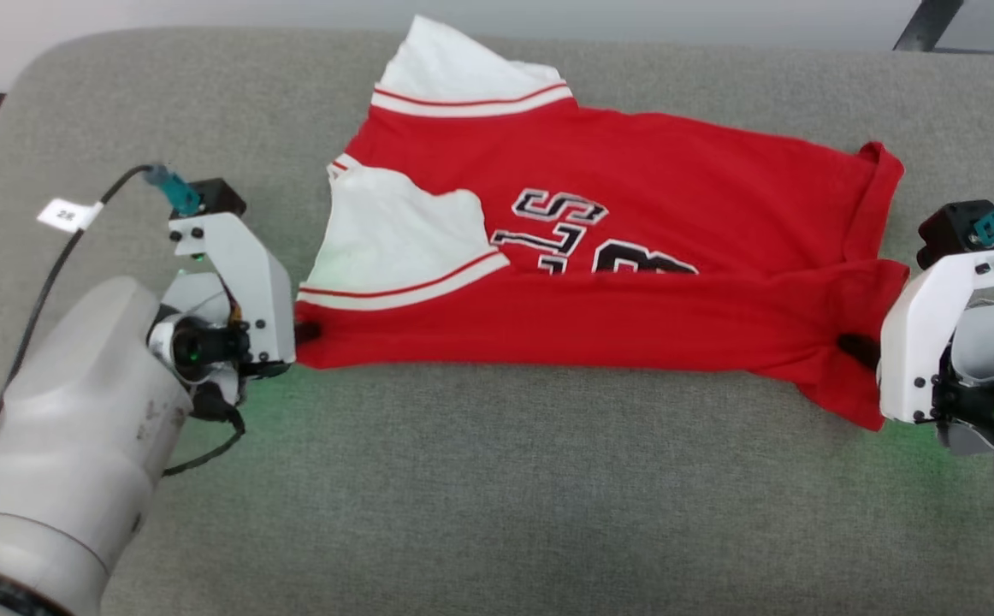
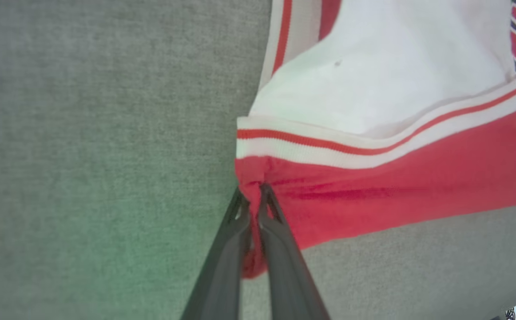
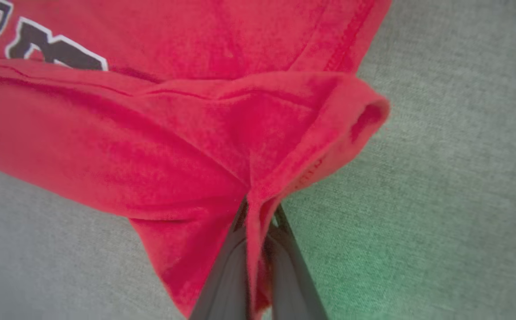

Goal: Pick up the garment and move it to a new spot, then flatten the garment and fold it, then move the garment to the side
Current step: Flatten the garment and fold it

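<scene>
Left gripper [image 1: 307, 332] is pinched shut on the near left corner of the garment [image 1: 634, 214], holding a small pucker of red cloth just below the striped cuff of a white sleeve [image 1: 394, 248]. Right gripper [image 1: 856, 346] is clamped shut on the near right end, a fold of red hem bunched in its grip.

The garment lies stretched sideways across a grey cushion [image 1: 497, 479] between the two grippers, sleeves toward the robot's left and hem toward its right. A long red band along the near edge runs from one gripper to the other. It is folded over the front and hides the lower part of the black, white-outlined lettering [image 1: 582, 239]. Whether that band is clear of the cushion cannot be told. A second white sleeve [image 1: 454, 68] points toward the cushion's far edge. Beside the right gripper, a red flap [image 1: 848, 393] spreads toward the near side.

From the left wrist, the dark fingers [image 2: 284, 266] meet with red cloth squeezed between their tips. From the right wrist, the fingers [image 3: 222, 284] close on a ridge of cloth running down between them.

A black cable [image 1: 44, 282] with a white tag [image 1: 69, 214] trails from the left arm, and a green glow tints the cushion beside each wrist.
</scene>
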Available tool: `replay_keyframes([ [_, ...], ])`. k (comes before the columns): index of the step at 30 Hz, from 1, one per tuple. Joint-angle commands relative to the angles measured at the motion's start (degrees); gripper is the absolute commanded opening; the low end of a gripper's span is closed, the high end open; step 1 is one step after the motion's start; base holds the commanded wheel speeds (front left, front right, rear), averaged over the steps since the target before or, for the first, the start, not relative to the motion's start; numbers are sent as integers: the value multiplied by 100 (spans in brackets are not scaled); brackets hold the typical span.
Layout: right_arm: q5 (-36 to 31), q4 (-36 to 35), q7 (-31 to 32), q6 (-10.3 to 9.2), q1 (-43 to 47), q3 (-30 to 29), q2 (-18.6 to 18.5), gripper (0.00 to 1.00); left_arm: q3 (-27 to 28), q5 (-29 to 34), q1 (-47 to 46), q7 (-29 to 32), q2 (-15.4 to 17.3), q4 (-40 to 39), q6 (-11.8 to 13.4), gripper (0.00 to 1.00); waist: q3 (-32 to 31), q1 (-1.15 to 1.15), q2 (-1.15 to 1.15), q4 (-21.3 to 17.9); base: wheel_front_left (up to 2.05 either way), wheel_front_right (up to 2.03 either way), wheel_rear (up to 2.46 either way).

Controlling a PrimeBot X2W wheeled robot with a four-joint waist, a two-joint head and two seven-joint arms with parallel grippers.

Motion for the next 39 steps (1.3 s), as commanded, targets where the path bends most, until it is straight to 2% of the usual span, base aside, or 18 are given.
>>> replay_keyframes([
  [1,11,-24,63,-7,112,10,-95,0,-19,-6,136,53,110,74,78,0,-84,0,0,46,0,0,0],
  [10,376,-409,441,-8,453,44,-372,0,-28,-55,275,343,384,-162,289,0,-375,0,0,132,0,0,0],
  [17,650,-974,779,-9,936,-56,-541,0,-37,-90,580,601,707,-750,642,0,-530,0,0,190,0,0,0],
  [23,798,-1692,1105,-9,1496,-200,-678,0,-163,-118,1117,1043,1089,-1802,1282,0,-590,0,0,226,0,0,0],
  [28,787,-2328,1346,-9,2060,-327,-738,0,-240,-161,1744,1361,1550,-3200,2012,0,-577,0,0,165,0,0,0],
  [33,629,-2588,1347,-8,2438,-535,-695,0,-265,-186,2281,1459,1951,-4530,2638,0,-503,0,0,51,0,0,0],
  [36,503,-2521,1214,-8,2502,-525,-653,0,-266,-197,2482,1448,2058,-4976,2886,0,-458,0,0,-26,0,0,0],
  [39,410,-2378,1014,-8,2453,-450,-532,0,-235,-192,2554,1383,2109,-5191,2991,0,-450,0,0,-104,0,0,0],
])
